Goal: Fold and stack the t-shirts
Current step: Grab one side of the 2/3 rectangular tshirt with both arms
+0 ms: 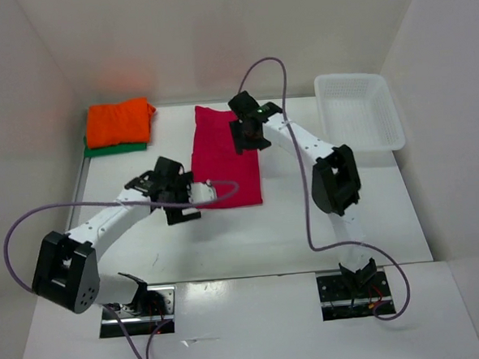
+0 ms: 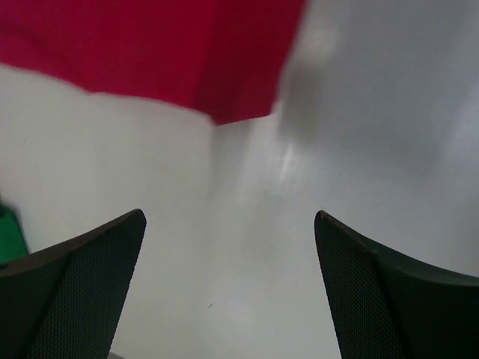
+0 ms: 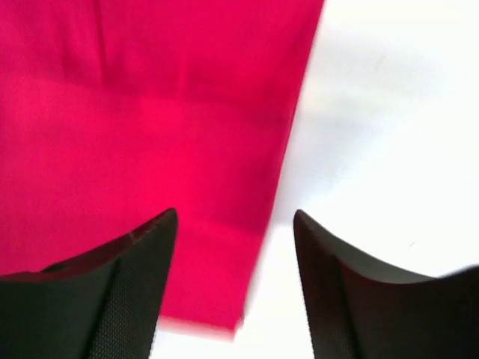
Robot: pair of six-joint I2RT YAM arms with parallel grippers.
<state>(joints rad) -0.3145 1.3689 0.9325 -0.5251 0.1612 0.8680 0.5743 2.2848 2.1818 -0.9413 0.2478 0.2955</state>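
At the far left of the table, the orange t-shirt lies folded on top of the green t-shirt, whose edge shows along the near and left sides of the stack. Nearer the arms and just right of that pile, the left gripper hangs over bare tabletop with its fingers spread wide and nothing between them. A near corner of the magenta-red t-shirt lies just ahead of it.

That shirt lies flat mid-table as a long folded strip running from the near side to the far side, well apart from the stack. Over its far right part hovers the right gripper, jaws apart and holding nothing. One finger is above the cloth and the other above the table, with the shirt's right edge running between them. At the far right corner sits a white mesh basket.
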